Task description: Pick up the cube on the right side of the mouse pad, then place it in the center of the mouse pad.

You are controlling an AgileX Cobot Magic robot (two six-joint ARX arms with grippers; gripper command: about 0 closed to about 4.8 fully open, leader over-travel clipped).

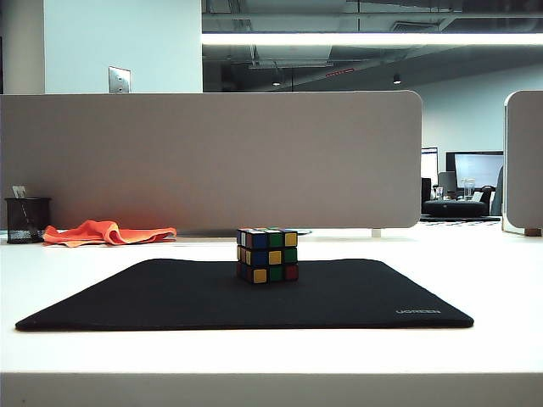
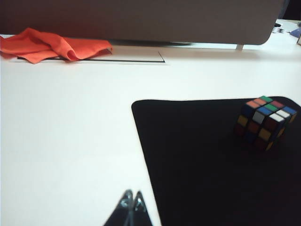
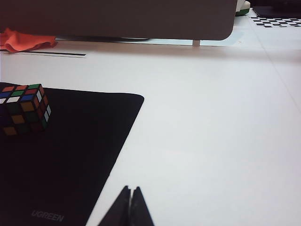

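Behind the white table stands a grey partition, with an office ceiling and monitors visible beyond it. On the table lies the mouse pad, a thin black mat with grey "UGREEN" lettering at its near right corner in the exterior view. We see the cube standing upright on the mouse pad, roughly at the middle of its width and toward its far edge, with nothing touching it. Its stickers show blue, green, yellow, red and orange.

Neither arm appears in the exterior view. In the left wrist view our left gripper shows only as two dark fingertips pressed together, jaws closed with nothing between them, over the bare table just beside the mouse pad's left edge and well apart from the cube. In the right wrist view our right gripper looks the same: fingertips together, empty, over the table at the mouse pad's right edge near the lettering, also well apart from the cube.

At the far left of the table lie an orange cloth and, beside it, a black mesh pen cup.
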